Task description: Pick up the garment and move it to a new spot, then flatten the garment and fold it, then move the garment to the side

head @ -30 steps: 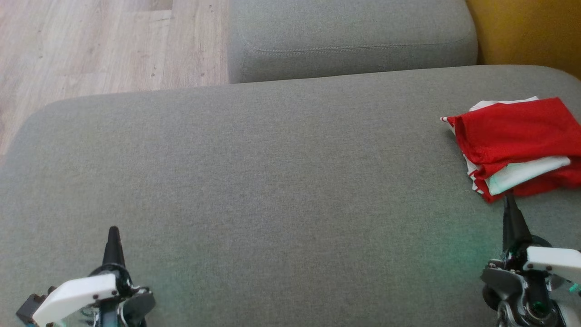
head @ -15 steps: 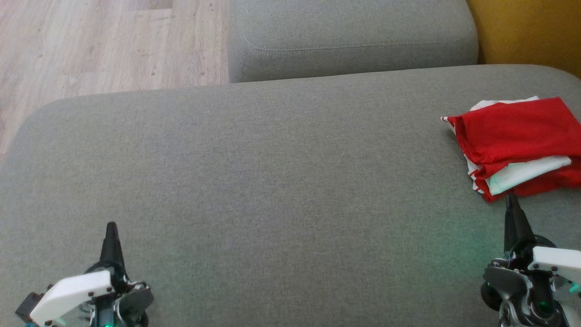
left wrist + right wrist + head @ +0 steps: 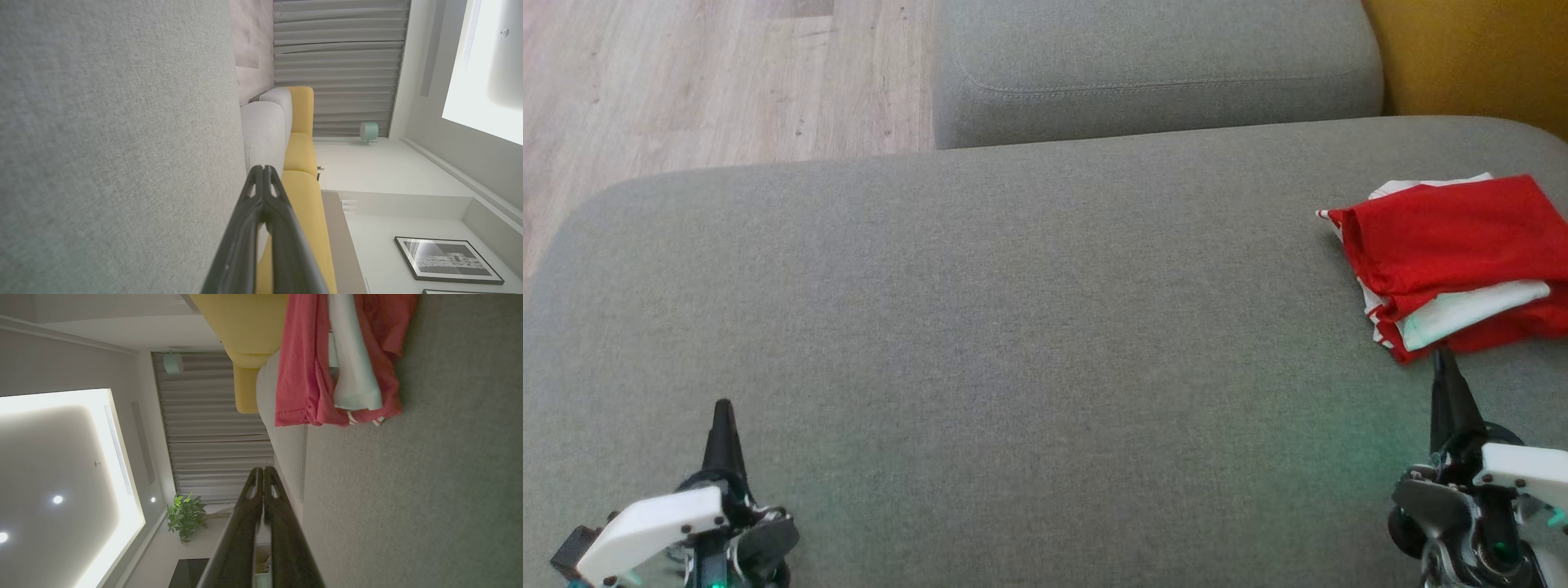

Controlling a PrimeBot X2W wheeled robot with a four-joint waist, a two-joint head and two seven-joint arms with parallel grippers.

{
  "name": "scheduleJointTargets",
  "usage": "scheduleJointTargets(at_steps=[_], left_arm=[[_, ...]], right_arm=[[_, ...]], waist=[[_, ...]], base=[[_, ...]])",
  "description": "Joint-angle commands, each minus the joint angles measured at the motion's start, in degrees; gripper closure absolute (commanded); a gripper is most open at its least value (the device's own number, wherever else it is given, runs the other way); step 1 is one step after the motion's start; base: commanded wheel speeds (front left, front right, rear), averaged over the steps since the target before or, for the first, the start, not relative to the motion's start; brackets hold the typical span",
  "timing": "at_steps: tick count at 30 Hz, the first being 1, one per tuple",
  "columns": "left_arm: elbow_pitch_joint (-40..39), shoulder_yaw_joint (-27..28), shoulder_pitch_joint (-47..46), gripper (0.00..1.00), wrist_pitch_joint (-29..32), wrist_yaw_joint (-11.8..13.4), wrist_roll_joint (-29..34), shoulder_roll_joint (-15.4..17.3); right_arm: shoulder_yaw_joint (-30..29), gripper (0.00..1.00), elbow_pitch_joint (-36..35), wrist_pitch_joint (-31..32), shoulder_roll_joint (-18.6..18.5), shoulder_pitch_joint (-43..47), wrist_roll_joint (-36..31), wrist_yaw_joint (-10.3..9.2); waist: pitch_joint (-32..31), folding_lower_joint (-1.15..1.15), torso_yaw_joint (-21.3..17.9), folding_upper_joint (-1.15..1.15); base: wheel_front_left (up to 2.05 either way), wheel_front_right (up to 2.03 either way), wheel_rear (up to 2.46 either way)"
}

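**Head view.** The folded red-and-white garment point(image 3: 1445, 245) lies at the right side of the grey seat cushion point(image 3: 1013, 327) and runs past the picture's right border. The left hand point(image 3: 722, 415) and right hand point(image 3: 1441, 359) are both closed and empty, and the right hand's tip is just beside the garment's near hem. Moving, folding and setting aside appear done, so little seems left. The cushion's middle and left offer broad open room. Wooden floor point(image 3: 686, 82) lies beyond its rounded far-left edge.
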Motion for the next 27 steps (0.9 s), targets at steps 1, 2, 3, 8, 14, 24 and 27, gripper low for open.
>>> scheduleJointTargets(at_steps=[1, 2, 3, 8, 14, 24, 27], left_arm=[[-2.1, 2.1, -2.9, 1.00, 0.4, -0.4, -0.3, 0.3], [-2.1, 2.1, -2.9, 1.00, 0.4, -0.4, -0.3, 0.3], [-2.1, 2.1, -2.9, 1.00, 0.4, -0.4, -0.3, 0.3], [-2.1, 2.1, -2.9, 1.00, 0.4, -0.4, -0.3, 0.3], [-2.1, 2.1, -2.9, 1.00, 0.4, -0.4, -0.3, 0.3], [-2.1, 2.1, -2.9, 1.00, 0.4, -0.4, -0.3, 0.3], [-2.1, 2.1, -2.9, 1.00, 0.4, -0.4, -0.3, 0.3]], right_arm=[[1.1, 1.00, -2.2, 0.2, -0.4, -3.1, 0.4, -0.04], [1.1, 1.00, -2.2, 0.2, -0.4, -3.1, 0.4, -0.04], [1.1, 1.00, -2.2, 0.2, -0.4, -3.1, 0.4, -0.04], [1.1, 1.00, -2.2, 0.3, -0.4, -3.1, 0.4, -0.04], [1.0, 1.00, -2.2, 0.3, -0.4, -3.1, 0.4, -0.04], [1.0, 1.00, -2.2, 0.3, -0.3, -3.1, 0.3, -0.04], [1.0, 1.00, -2.2, 0.3, -0.3, -3.1, 0.3, -0.04]], waist=[[0.0, 0.00, 0.0, 0.00], [0.0, 0.00, 0.0, 0.00], [0.0, 0.00, 0.0, 0.00], [0.0, 0.00, 0.0, 0.00], [0.0, 0.00, 0.0, 0.00], [0.0, 0.00, 0.0, 0.00], [0.0, 0.00, 0.0, 0.00]], base=[[0.00, 0.00, 0.00], [0.00, 0.00, 0.00], [0.00, 0.00, 0.00], [0.00, 0.00, 0.00], [0.00, 0.00, 0.00], [0.00, 0.00, 0.00], [0.00, 0.00, 0.00]])
